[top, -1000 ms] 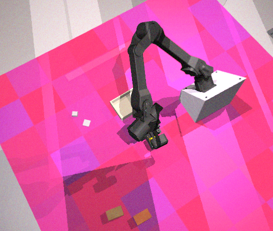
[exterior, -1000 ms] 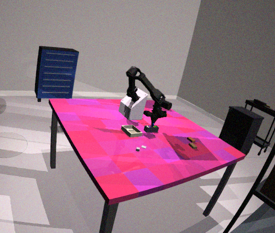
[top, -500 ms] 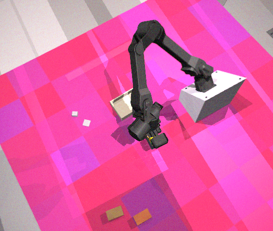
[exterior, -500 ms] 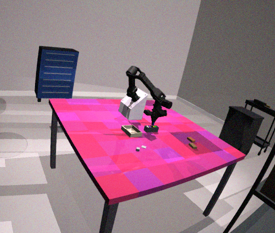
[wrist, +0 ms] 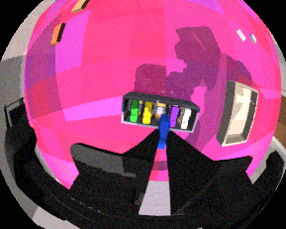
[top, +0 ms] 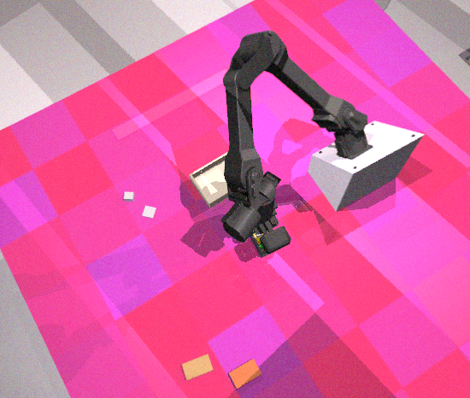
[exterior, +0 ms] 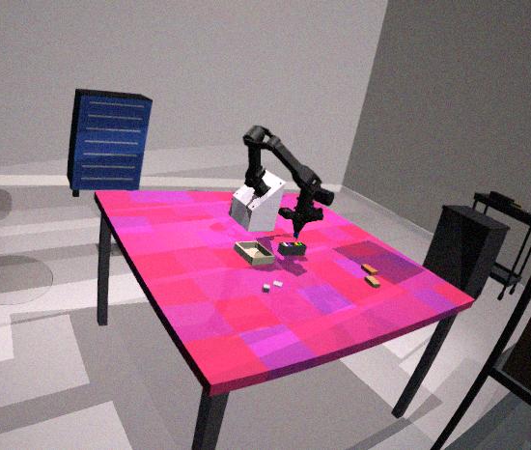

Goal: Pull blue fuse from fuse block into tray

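Two small white cubes lie near each other toward the table's left edge. Two flat tiles, tan and orange (side by side), sit near its front edge. Off the table stands a blue drawer cabinet, beyond its far left corner.

One camera looks steeply down on my arm and the pink table from high above. Another stands off beyond a table corner, farther back, taking in walls and floor. The third rides my wrist, fisheye, staring down close past my fingers. All three share the fuse block and tray.
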You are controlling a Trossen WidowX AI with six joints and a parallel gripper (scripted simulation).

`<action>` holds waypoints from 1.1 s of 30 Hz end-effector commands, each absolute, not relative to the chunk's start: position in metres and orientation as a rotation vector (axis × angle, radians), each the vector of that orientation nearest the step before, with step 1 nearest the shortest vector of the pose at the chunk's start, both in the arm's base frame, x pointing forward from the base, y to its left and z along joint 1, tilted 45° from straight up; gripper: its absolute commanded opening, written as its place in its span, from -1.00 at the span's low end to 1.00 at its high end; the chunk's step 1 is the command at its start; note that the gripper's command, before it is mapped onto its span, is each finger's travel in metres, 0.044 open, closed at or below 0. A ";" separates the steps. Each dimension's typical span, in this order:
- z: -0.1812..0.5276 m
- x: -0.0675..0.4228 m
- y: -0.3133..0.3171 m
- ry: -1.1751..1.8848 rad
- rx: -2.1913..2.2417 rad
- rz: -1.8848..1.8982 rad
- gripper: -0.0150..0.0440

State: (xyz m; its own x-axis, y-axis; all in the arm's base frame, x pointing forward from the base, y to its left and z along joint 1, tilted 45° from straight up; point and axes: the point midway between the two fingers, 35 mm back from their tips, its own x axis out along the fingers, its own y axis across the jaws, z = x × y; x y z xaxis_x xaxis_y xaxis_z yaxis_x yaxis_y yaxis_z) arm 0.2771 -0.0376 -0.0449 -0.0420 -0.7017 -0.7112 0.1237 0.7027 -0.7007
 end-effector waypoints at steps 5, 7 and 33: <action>-0.037 0.280 -0.035 1.468 -0.492 -0.714 -0.49; -0.028 0.283 -0.043 1.469 -0.489 -0.710 -0.49; 0.094 0.274 -0.167 1.464 -0.502 -0.724 -0.49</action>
State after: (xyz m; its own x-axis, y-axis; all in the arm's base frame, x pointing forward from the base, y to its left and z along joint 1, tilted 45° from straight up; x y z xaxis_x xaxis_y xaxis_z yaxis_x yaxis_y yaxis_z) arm 0.2774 -0.1605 0.0860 -0.0386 -0.7016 -0.7115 0.1419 0.7010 -0.6989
